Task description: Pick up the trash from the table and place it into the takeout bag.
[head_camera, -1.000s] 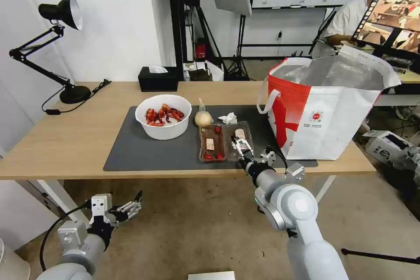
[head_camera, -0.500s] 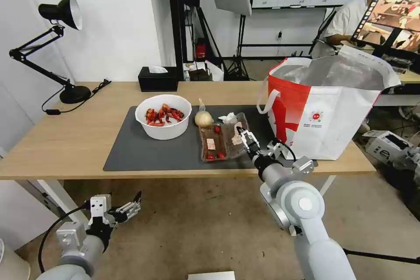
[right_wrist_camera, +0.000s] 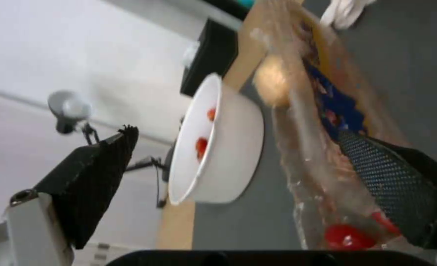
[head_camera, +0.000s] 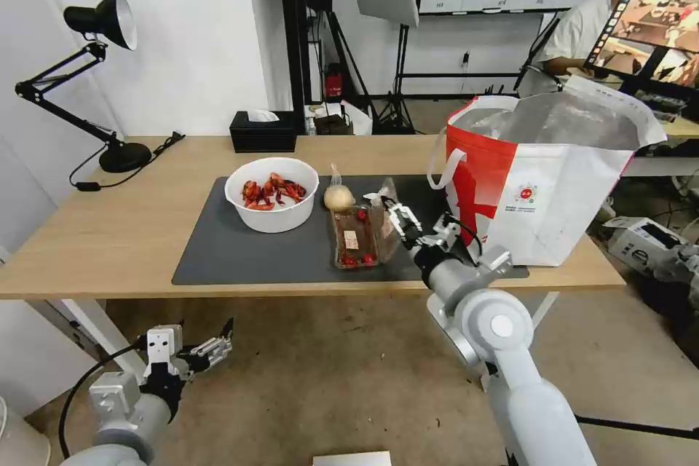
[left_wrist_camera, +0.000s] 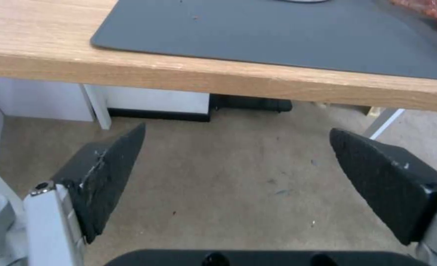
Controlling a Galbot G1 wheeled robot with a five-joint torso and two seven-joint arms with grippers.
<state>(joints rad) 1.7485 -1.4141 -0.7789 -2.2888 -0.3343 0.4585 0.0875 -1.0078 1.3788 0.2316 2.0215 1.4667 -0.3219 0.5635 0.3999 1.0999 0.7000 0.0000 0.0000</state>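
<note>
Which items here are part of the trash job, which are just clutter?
Job: bowl, clamshell box at the right gripper, small bag, tissue, takeout bag, table.
Clutter: tissue box, desk lamp, mat.

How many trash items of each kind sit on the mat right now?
White bowl of crayfish shells: 1
Clear clamshell box: 1
Small clear bag with beige lump: 1
Crumpled white tissue: 1
Total: 4
</note>
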